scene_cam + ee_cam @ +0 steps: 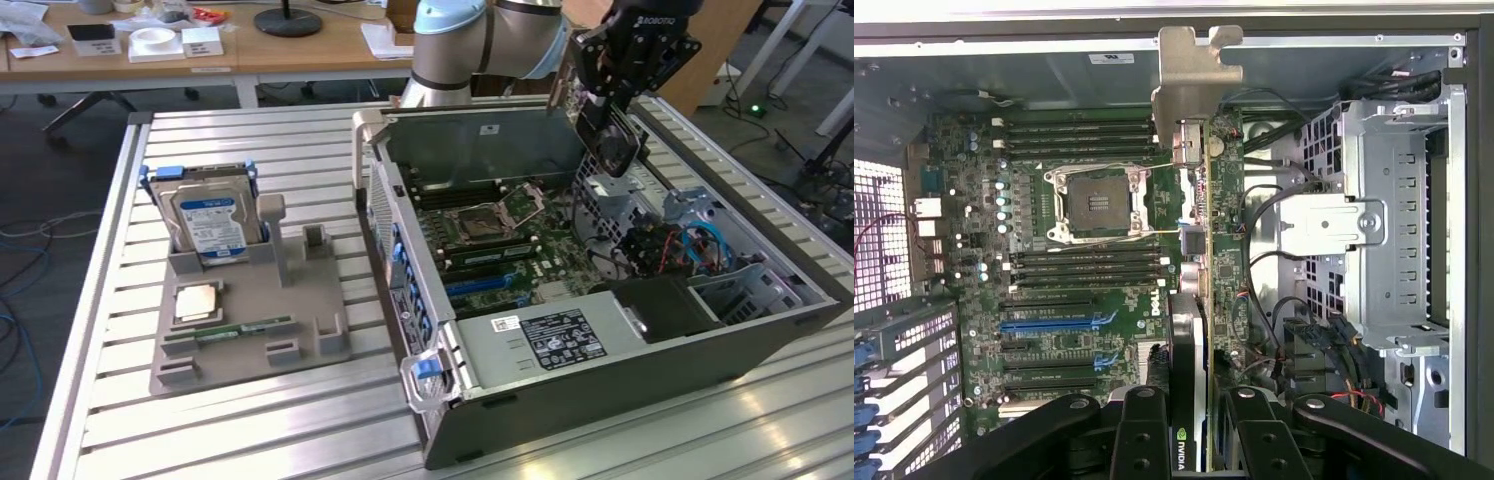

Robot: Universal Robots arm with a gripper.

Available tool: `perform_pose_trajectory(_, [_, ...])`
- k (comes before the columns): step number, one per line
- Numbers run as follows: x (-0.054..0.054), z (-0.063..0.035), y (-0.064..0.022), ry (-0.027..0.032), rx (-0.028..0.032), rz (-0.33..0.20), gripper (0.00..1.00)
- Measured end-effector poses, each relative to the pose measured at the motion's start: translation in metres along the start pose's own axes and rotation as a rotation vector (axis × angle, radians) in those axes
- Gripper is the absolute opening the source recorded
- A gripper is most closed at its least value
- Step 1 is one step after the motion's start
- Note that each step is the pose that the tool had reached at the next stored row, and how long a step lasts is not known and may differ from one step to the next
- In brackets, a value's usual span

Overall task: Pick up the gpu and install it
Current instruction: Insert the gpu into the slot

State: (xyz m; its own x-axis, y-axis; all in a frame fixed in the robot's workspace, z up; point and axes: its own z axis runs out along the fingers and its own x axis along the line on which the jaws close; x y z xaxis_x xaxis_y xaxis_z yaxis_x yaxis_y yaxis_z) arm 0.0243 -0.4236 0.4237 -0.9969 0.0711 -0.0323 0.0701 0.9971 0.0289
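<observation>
While hanging upright above the green motherboard (491, 238), thin black-faced gpu card (614, 148) with silver end bracket: clamped between black jaws, closed partway onto its two faces. Not seated in any slot. Below, open grey computer case (601, 392) on slatted metal surface (200, 432); well apart, blue-labelled silver hard drive (211, 225) upright in grey holder (254, 345).

**Robotics lab set up for computer assembly**

A robot arm (481, 40) holds a gpu (611, 140) over an open computer case (641, 385) on a slatted aluminium counter (267, 430). A grey fixture (300, 305) presents a hard drive (208, 222) and other parts. Behind stand cluttered wooden office desks (307, 55), and cables (16, 238) trail on the floor.
</observation>
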Motion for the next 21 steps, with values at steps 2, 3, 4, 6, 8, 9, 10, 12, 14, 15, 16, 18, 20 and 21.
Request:
perform_pose_trajectory(2, [0.0000,0.0000,0.0000,0.0000,0.0000,0.000,0.27])
perform_pose_trajectory(3, [0.0000,0.0000,0.0000,0.0000,0.0000,0.000,0.27])
perform_pose_trajectory(4, [0.0000,0.0000,0.0000,0.0000,0.0000,0.000,0.27])
perform_pose_trajectory(6, [0.0000,0.0000,0.0000,0.0000,0.0000,-0.001,0.27])
perform_pose_trajectory(8, [0.0000,0.0000,0.0000,0.0002,0.0000,-0.006,0.27])
perform_pose_trajectory(9, [0.0001,0.0000,0.0000,0.0003,-0.0003,-0.011,0.27])
perform_pose_trajectory(10, [0.0001,0.0001,0.0000,0.0006,-0.0006,-0.018,0.27])
perform_pose_trajectory(12, [0.0005,0.0002,0.0000,0.0011,-0.0013,-0.039,0.27])
perform_pose_trajectory(14, [0.0006,0.0003,0.0000,0.0019,-0.0021,-0.064,0.27])
perform_pose_trajectory(15, [0.0007,0.0003,-0.0001,0.0024,-0.0026,-0.080,0.27])
perform_pose_trajectory(16, [0.0007,0.0004,-0.0001,0.0028,-0.0032,-0.097,0.27])
perform_pose_trajectory(18, [0.0008,0.0005,-0.0001,0.0038,-0.0041,-0.133,0.27])
perform_pose_trajectory(20, [0.0008,0.0007,-0.0001,0.0049,-0.0049,-0.169,0.27])
perform_pose_trajectory(21, [0.0008,0.0008,-0.0001,0.0055,-0.0054,-0.187,0.27])
